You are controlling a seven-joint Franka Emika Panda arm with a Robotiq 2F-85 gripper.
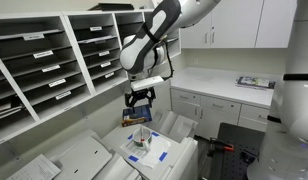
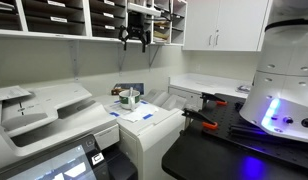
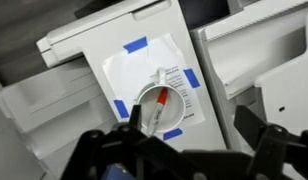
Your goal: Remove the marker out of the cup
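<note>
The cup (image 3: 151, 103) is a small pale mug standing on a white sheet taped with blue patches on top of the printer. The marker (image 3: 160, 102) stands inside it, pale with a red cap, leaning against the rim. The cup also shows in both exterior views (image 1: 142, 137) (image 2: 128, 98). My gripper (image 3: 179, 140) hangs well above the cup with its fingers spread and nothing between them. It also shows in both exterior views (image 1: 142, 98) (image 2: 134, 40).
The white printer (image 2: 144, 122) carries the taped sheet (image 3: 144, 70). White bins (image 3: 264, 60) lie beside it. Shelves of paper trays (image 1: 54, 60) line the wall. A counter with cabinets (image 1: 224, 95) stands behind.
</note>
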